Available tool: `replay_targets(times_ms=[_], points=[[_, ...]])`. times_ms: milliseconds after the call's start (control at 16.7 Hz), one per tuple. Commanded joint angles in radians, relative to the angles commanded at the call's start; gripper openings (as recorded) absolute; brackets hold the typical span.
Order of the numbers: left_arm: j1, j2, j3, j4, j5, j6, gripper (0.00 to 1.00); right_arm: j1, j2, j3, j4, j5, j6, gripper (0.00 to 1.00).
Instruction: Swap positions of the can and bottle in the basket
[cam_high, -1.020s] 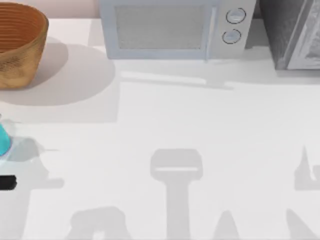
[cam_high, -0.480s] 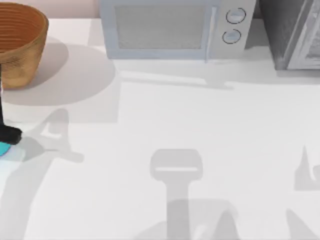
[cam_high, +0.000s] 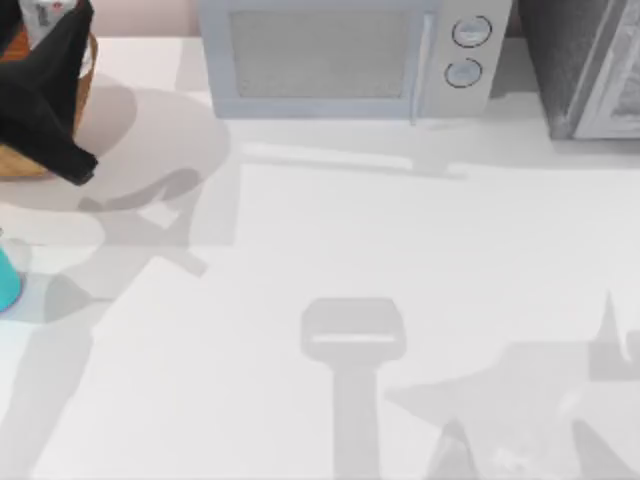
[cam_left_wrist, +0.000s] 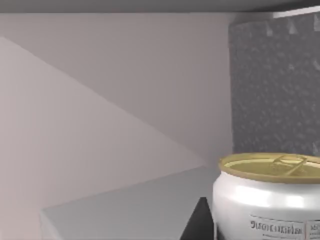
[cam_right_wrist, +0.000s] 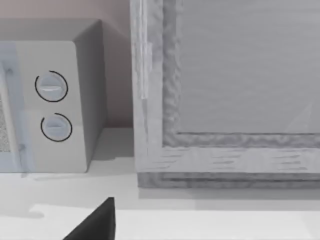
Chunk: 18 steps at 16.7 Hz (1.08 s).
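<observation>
Microwave beside a grey textured cabinet

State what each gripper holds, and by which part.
Left gripper, over the woven wicker basket, is by the white gold-topped can; whether it grips it cannot be told. The right arm's hold cannot be told.

Can: small print on label, too blurred to read.

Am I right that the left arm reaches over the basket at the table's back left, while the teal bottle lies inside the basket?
Not quite. The left arm does reach over the basket at the back left, but the top view shows the teal bottle standing on the table at its left edge, nearer the front, outside the basket.
</observation>
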Motion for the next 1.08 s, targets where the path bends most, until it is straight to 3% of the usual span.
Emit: replay_targets(times_ms=[1080], points=[[-0.135, 0.88, 0.403, 0.492, 0.408, 0.02, 0.0, 0.0, 0.0, 0.0, 0.0, 0.0, 0.0, 1.0]])
